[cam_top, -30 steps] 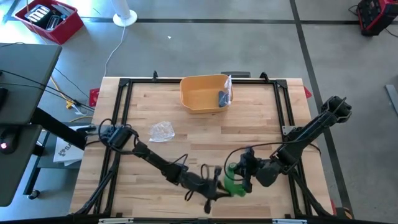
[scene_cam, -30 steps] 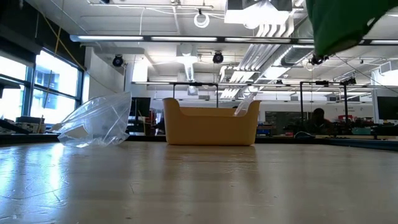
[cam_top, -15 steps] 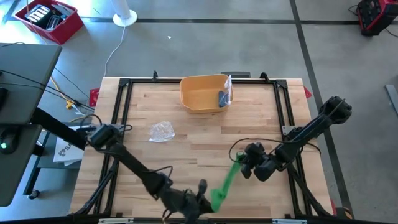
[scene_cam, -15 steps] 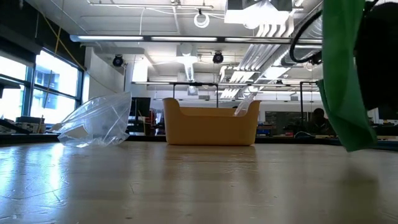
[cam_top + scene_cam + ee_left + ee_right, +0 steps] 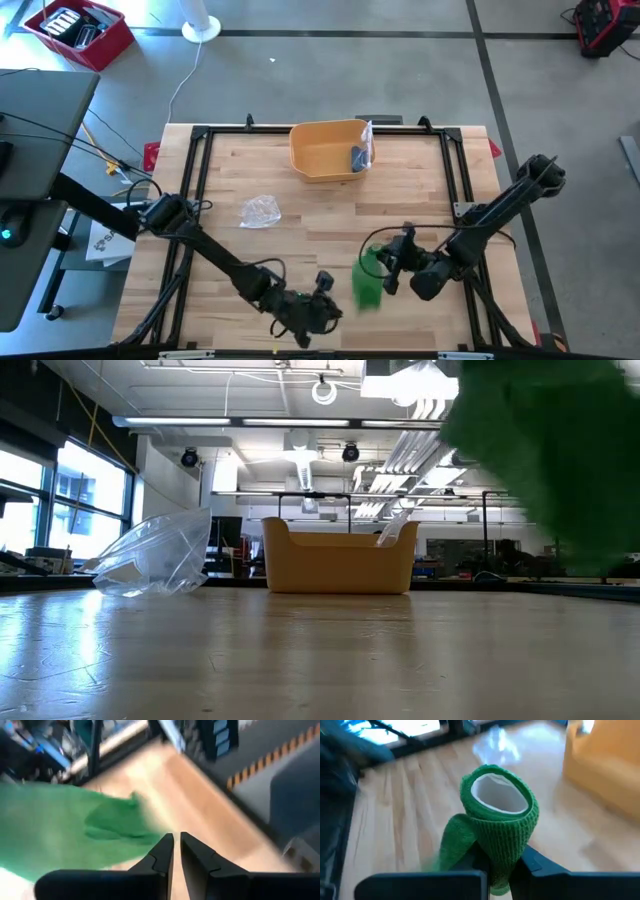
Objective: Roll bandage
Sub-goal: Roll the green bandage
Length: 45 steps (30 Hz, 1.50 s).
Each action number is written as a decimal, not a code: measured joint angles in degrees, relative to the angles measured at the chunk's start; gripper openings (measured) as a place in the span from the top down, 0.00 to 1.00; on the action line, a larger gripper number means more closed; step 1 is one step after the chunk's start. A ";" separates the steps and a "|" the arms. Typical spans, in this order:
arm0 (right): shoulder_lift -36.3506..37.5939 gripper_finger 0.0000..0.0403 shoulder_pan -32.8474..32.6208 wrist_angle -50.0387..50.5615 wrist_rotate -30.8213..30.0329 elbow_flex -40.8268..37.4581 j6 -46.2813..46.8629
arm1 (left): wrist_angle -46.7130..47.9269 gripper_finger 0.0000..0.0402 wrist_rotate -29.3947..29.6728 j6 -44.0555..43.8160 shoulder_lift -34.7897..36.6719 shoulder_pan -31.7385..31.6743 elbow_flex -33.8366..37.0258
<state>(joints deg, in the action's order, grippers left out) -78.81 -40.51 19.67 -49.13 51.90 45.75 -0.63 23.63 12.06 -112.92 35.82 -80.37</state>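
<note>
The green bandage (image 5: 497, 820) is a roll on a white core with a loose tail (image 5: 367, 285). My right gripper (image 5: 388, 268) is shut on it above the table's near right part. In the low view the bandage (image 5: 560, 450) is a green blur well above the wood. My left gripper (image 5: 325, 303) hovers to the left of the tail near the front edge. Its fingers (image 5: 165, 851) are only a narrow slit apart, with nothing between them. The tail (image 5: 75, 830) shows beside them, apart. My right gripper pinches the roll's wound side (image 5: 501, 862) between its two fingers, with the open white core end turned toward the hand's camera. The roll is lifted clear of the table. The loose tail (image 5: 452, 845) droops slack below it.
A yellow bin (image 5: 312, 160) with a small blue thing inside stands at the far middle. A crumpled clear plastic bag (image 5: 260, 210) lies left of centre. A black frame (image 5: 195, 180) runs round the wooden top.
Half a second ago the tail was drawn taut from my right gripper to my left one near the front edge. My left gripper has let go and moved a little to the left. The tail has fallen back slack beside my right gripper.
</note>
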 joint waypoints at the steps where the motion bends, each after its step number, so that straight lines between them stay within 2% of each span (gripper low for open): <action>1: 0.00 0.94 0.00 2.10 -1.39 2.33 -1.10 | 2.35 0.92 0.53 0.03 0.00 -0.19 -0.01; 3: 0.00 0.94 -0.02 7.31 -4.65 6.54 -2.25 | 8.94 0.90 3.20 -1.25 0.00 -0.30 -0.01; 7: 0.02 0.94 -0.02 12.24 -9.75 13.19 -5.06 | 20.65 0.88 13.34 -8.82 -0.07 -0.31 0.05; 9: 0.02 0.94 0.01 12.49 -10.12 15.06 -8.80 | 21.24 0.88 16.79 -9.59 0.17 -0.36 0.05; 12: 0.02 0.94 0.37 12.45 -10.49 16.39 -11.59 | 17.70 0.88 18.03 -6.42 0.67 -0.39 0.05; 16: 0.00 0.94 0.58 15.44 -9.75 16.39 -9.63 | 5.88 0.88 13.99 1.40 0.54 -1.02 0.04; 20: 0.02 0.94 0.76 21.05 -6.29 15.97 -1.84 | -5.46 0.87 4.75 12.48 -0.89 -2.49 -0.01; 23: 0.02 0.94 0.76 22.42 -5.54 15.04 0.99 | -12.11 0.83 -0.89 17.49 -2.28 -3.90 -0.01; 26: 0.02 0.94 0.76 22.52 -4.70 13.91 3.55 | -14.39 0.76 -3.35 18.40 -2.64 -5.38 -0.01; 32: 0.00 0.94 0.76 22.76 -2.81 11.87 5.71 | -18.08 0.59 -9.12 14.31 -2.64 -7.98 -0.01; 34: 0.00 0.94 0.76 22.58 -2.80 11.73 5.75 | -18.08 0.55 -8.85 16.22 -2.64 -8.22 -0.01; 37: 0.00 0.94 0.76 22.53 -2.75 11.67 5.87 | -16.76 0.53 -1.53 21.73 -2.64 -8.13 -0.01; 39: 0.00 0.94 0.76 22.54 -2.76 11.67 6.28 | -16.82 0.53 1.37 25.06 -2.64 -8.06 -0.01; 45: 0.00 0.94 0.76 22.53 -2.73 11.67 6.79 | -17.32 0.53 -0.41 27.30 -3.06 -9.51 -0.01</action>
<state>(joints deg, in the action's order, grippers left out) -78.81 -39.75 42.20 -51.86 63.57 52.55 -17.96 23.22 39.36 -115.98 26.30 -80.38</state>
